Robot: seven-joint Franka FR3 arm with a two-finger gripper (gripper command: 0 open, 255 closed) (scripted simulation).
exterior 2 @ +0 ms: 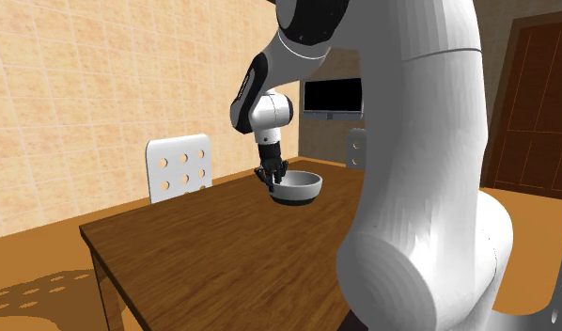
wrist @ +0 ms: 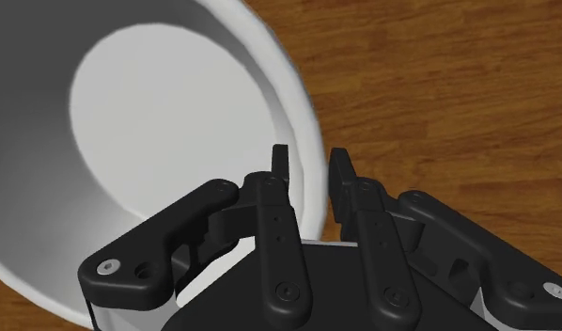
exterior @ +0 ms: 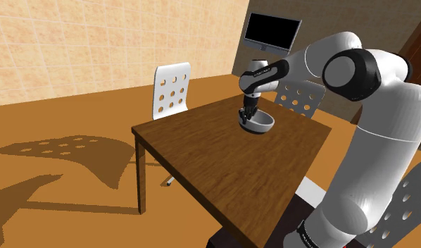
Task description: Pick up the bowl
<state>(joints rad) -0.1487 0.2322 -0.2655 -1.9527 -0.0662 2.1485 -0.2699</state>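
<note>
Here the white arm [exterior: 385, 141] takes up most of the shoulder view's right side and reaches up and left over the desk [exterior: 202, 155]. In the second exterior view its bulk hides the desk's right part. The desk is a dark wooden one on an orange-brown floor. A dark brown door [exterior 2: 528, 103] stands at the second exterior view's right. A white chair [exterior: 172, 90] with round holes in its back stands at the desk's far left edge in the shoulder view. A second chair [exterior: 300, 96] is partly hidden behind the arm's forearm. A monitor [exterior: 272, 32] with a black screen stands by the back wall.

The bowl [exterior: 262, 123] sits near the desk's far corner, upright with its mouth up. It is round, so no long axis shows, and it is pale inside and grey outside. Whether its base touches the wood I cannot tell. In the wrist view the bowl's left part is cut off by the frame. The tool [exterior: 247, 113] comes down on the rim at the shoulder view's left. Its fingers [wrist: 281, 165] are clamped on the wall, one inside and one outside.
</note>
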